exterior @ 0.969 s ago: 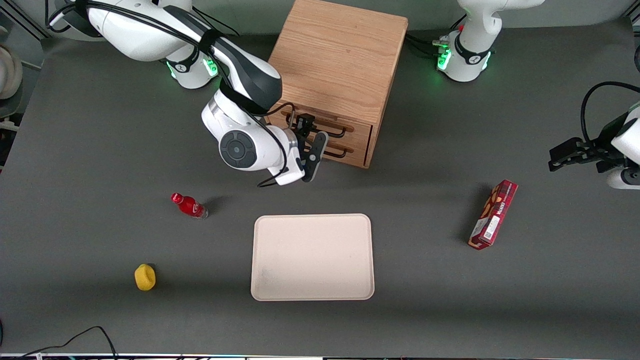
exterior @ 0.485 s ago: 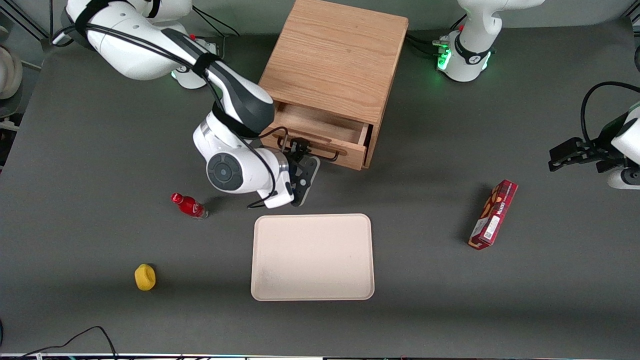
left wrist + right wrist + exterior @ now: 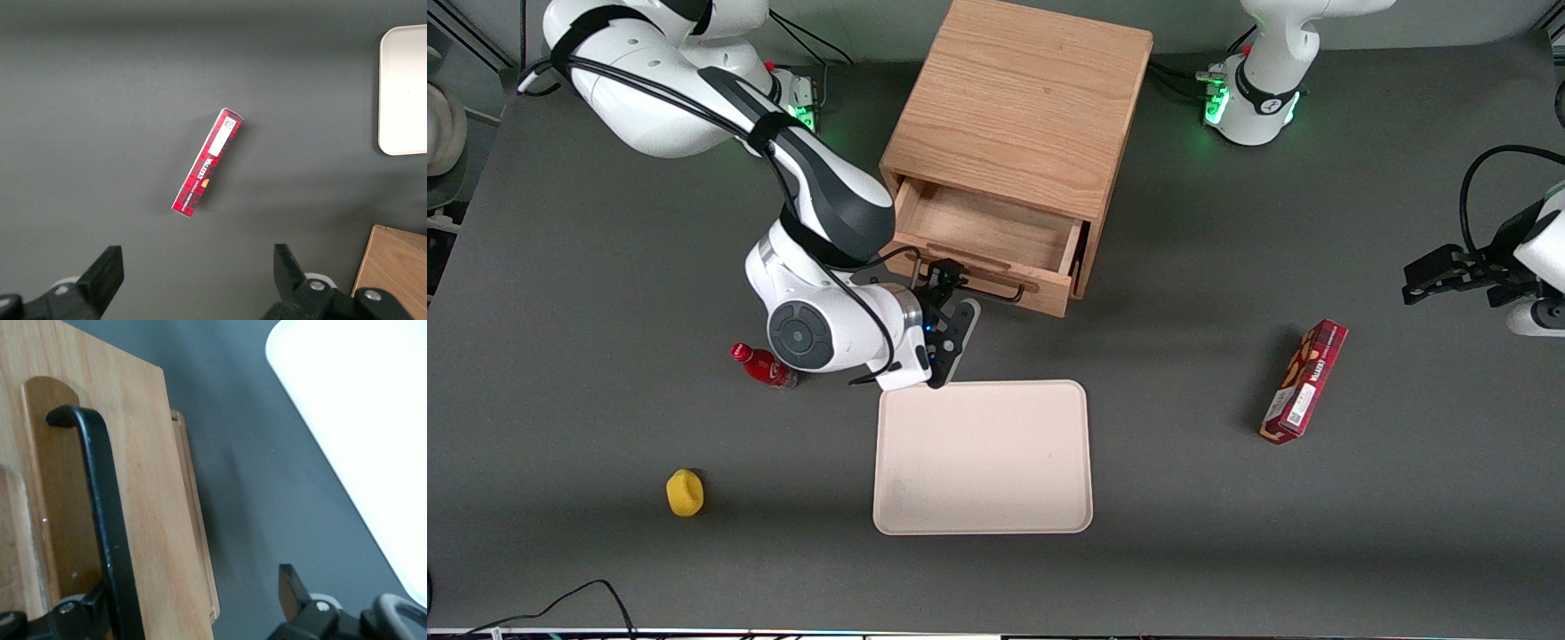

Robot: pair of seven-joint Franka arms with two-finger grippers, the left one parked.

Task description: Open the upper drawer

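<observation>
Front view shows the gripper (image 3: 947,286) at the black wire handle (image 3: 987,285) of the upper drawer (image 3: 989,240), which juts from the oak cabinet (image 3: 1021,98) toward the camera; the fingers stand apart around the handle, hooking rather than pinching it; a skewed pull could let the wire slip out or drag the cabinet; half a second earlier the drawer was less extended and the wrist farther from the tray (image 3: 983,458).
</observation>
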